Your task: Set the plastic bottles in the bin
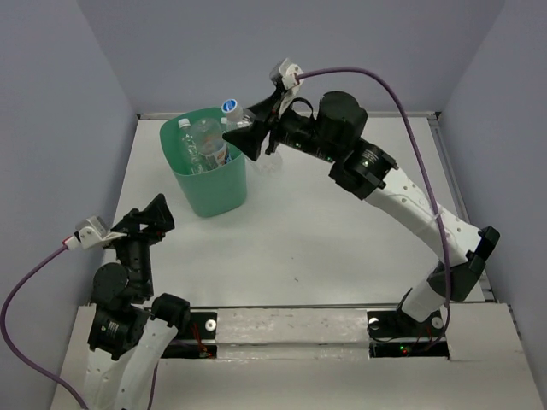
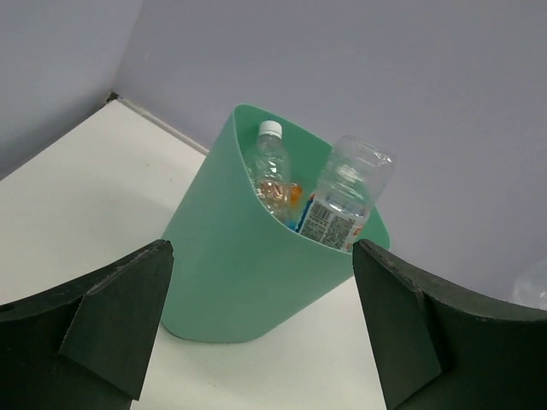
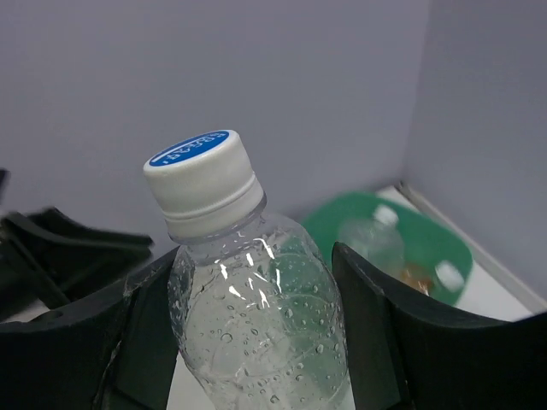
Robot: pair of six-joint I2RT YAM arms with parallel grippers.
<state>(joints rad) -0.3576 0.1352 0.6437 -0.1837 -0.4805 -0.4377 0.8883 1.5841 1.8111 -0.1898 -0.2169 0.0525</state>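
Now pinching a clear bottle, wet with droplets, in the right gripper. Fingers pressed on both sides of its body, white cap with a blue top poking up past them. Sits at 2 o'clock of the bin, over the rim corner, cap leaning toward 11 o'clock in the top view. Cannot tell whether touching the rim.

Counting at least two bottles inside the mint-green bin. Small white-capped bottle at 10 o'clock inside it from the left wrist view. Bigger labelled bottle, blue and white, at 2 o'clock, sticking up above the rim. Spotting an orange patch between them, too hidden to name.

Holding the left gripper spread wide, nothing between its fingers. Parked at 7 o'clock of the bin, well apart, high over the table. Looking straight at the bin from the left wrist, framed between both black fingers.
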